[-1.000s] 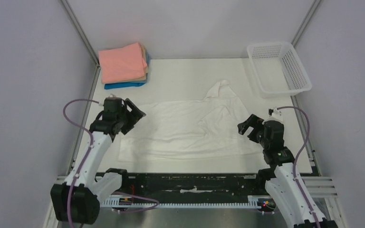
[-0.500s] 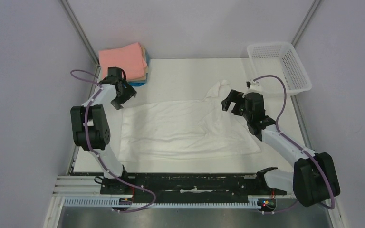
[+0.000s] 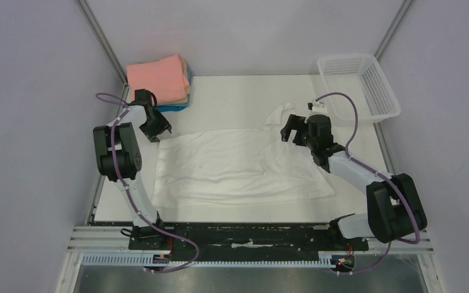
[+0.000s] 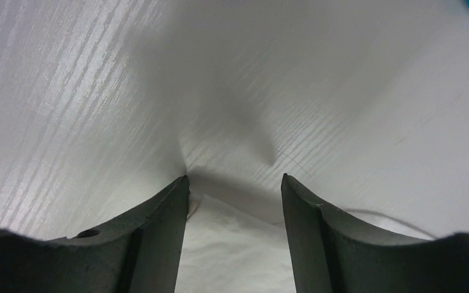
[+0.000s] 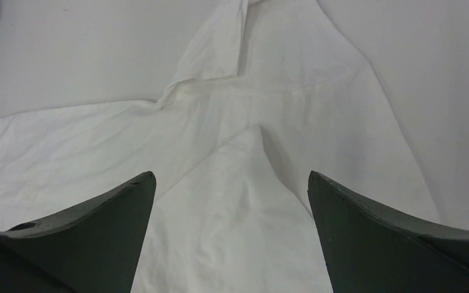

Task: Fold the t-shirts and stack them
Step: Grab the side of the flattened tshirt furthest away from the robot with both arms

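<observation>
A white t-shirt (image 3: 238, 165) lies spread and wrinkled across the middle of the table, one sleeve (image 3: 281, 113) pointing to the back. A folded stack sits at the back left: a salmon-pink shirt (image 3: 157, 78) on top, a tan one and a bright blue one (image 3: 170, 108) under it. My left gripper (image 3: 159, 129) is open right at the white shirt's back left corner, which shows between its jaws in the left wrist view (image 4: 232, 244). My right gripper (image 3: 288, 130) is open over the shirt's back right part, near the sleeve (image 5: 220, 55).
A white lattice basket (image 3: 359, 86) stands at the back right corner. Grey walls close in the table on three sides. The arm bases and a black rail (image 3: 244, 235) lie along the near edge.
Both arms have reached away from the near edge toward the back. The left gripper has come down to the shirt's back left corner; the right gripper has moved up to the sleeve area.
</observation>
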